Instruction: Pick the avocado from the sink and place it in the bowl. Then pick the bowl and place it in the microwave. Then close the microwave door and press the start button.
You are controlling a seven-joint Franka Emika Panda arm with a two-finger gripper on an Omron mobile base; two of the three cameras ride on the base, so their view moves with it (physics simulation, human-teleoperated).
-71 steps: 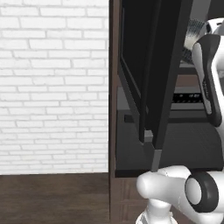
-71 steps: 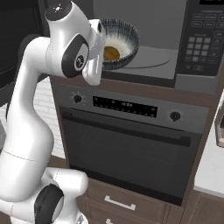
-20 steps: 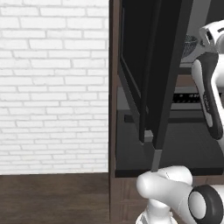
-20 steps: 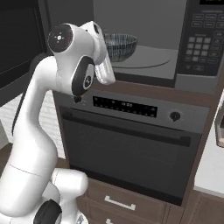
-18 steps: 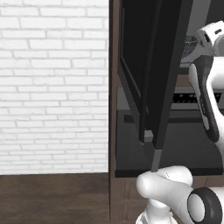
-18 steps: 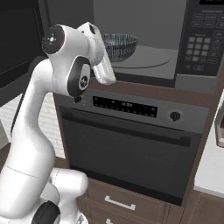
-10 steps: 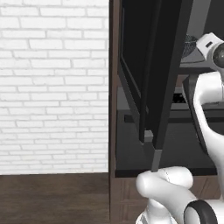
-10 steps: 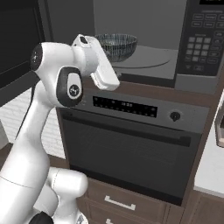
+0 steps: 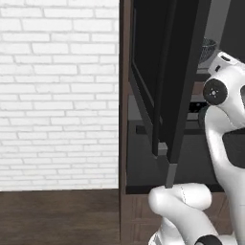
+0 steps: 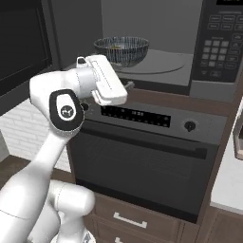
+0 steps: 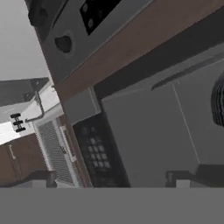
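One bowl: the ribbed grey bowl (image 10: 121, 49) sits inside the microwave (image 10: 190, 52) on its round turntable plate (image 10: 152, 64), toward the left of the cavity; its rim also peeks past the door edge in the left base view (image 9: 208, 48).
Avocado: a small golden-brown patch shows inside the bowl (image 10: 115, 46); too little of it is visible to say more.
Microwave door: the black glass panel (image 9: 177, 72) stands swung wide open, seen nearly edge-on in the left base view.
Keypad: the button panel (image 10: 219, 45) runs down the right side of the microwave front.
Claw: the claw (image 10: 127, 86) sits just outside the cavity, below and in front of the bowl, level with the microwave's lower lip and holding nothing; whether its fingers are spread or pressed together I cannot tell.
Oven: directly beneath the microwave, with a display strip (image 10: 135, 116), a round knob (image 10: 190, 126) and a bar handle (image 10: 147, 142).
Wall: white brick (image 9: 57, 95) left of the cabinet.
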